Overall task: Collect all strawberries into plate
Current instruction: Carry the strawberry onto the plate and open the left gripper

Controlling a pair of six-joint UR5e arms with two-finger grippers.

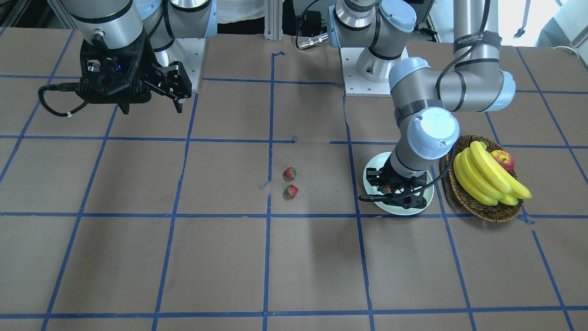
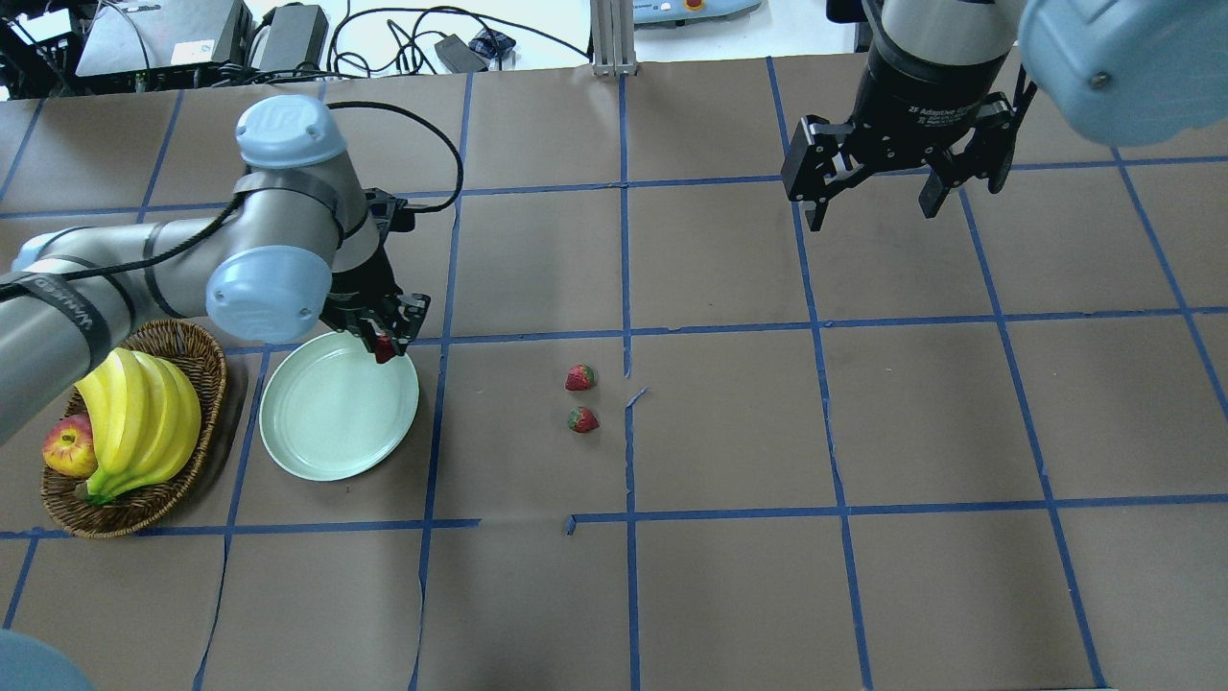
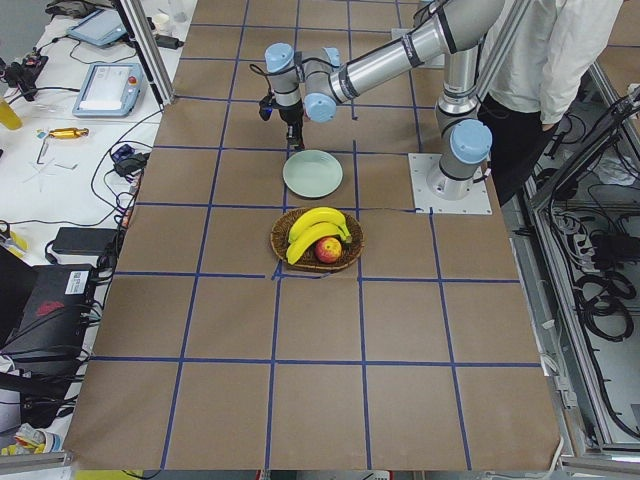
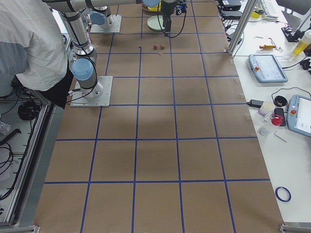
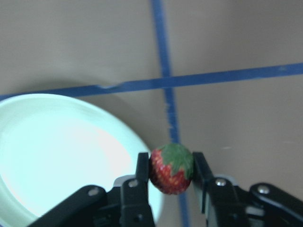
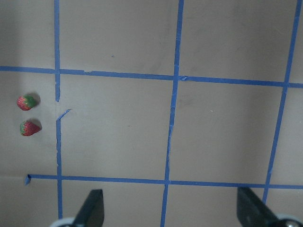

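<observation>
My left gripper (image 5: 171, 172) is shut on a red strawberry (image 5: 171, 169) and holds it just above the rim of the pale mint plate (image 5: 57, 156). In the overhead view that gripper (image 2: 384, 338) stands at the plate's (image 2: 331, 408) far right edge, strawberry (image 2: 385, 350) between the fingers. Two more strawberries (image 2: 580, 377) (image 2: 582, 420) lie side by side on the table's middle; they also show in the right wrist view (image 6: 27, 101) (image 6: 29, 127). My right gripper (image 2: 871, 200) is open and empty, high above the far right of the table.
A brown wicker basket (image 2: 206, 379) with bananas (image 2: 139, 422) and a red-yellow apple (image 2: 67, 449) stands left of the plate. Blue tape lines cross the brown table cover. A person stands by the robot's base in the side views.
</observation>
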